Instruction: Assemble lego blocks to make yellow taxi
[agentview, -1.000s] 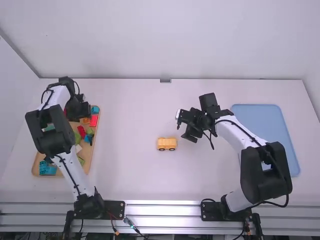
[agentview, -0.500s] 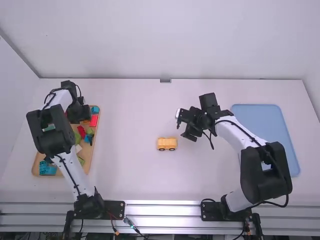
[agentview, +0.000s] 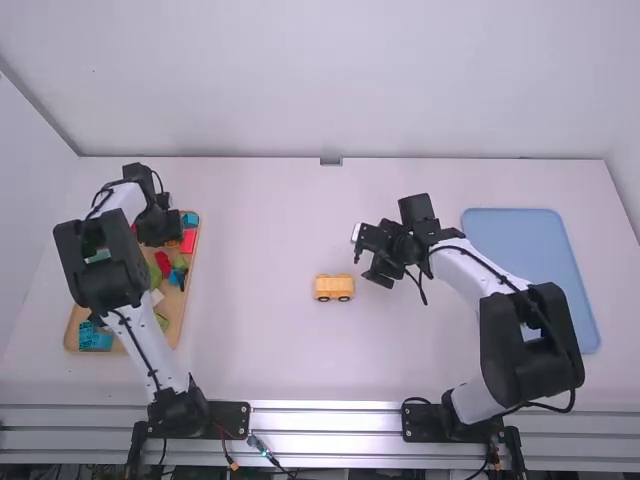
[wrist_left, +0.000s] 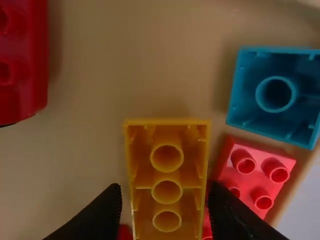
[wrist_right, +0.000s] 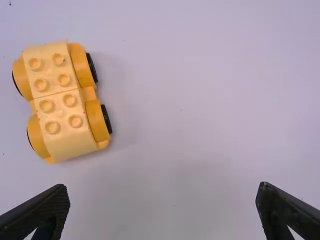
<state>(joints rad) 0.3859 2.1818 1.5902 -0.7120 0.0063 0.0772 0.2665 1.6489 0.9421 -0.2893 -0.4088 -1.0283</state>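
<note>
Over the back of the wooden tray, my left gripper (agentview: 162, 232) points down beside the orange block (agentview: 173, 241). In the left wrist view that orange block (wrist_left: 167, 180) lies hollow side up between the fingers of my left gripper (wrist_left: 164, 202), partly open, a sliver of tray showing on one side. My right gripper (agentview: 364, 252) hovers right of and behind a yellow wheeled assembly (agentview: 333, 288) on the table. In the right wrist view the assembly (wrist_right: 62, 100) shows two studded blocks on wheels, outside the wide-open right gripper (wrist_right: 163, 197).
The wooden tray (agentview: 180, 320) at the left also holds a teal block (wrist_left: 276, 95), a pinkish red block (wrist_left: 255, 175), a darker red piece (wrist_left: 22, 60) and several other pieces. A blue mat (agentview: 525, 245) lies at the right, partly beneath the right arm.
The left wrist has shifted slightly over the tray's back end. My right arm's wrist has moved down the picture by a small amount. The yellow assembly has stayed put.
</note>
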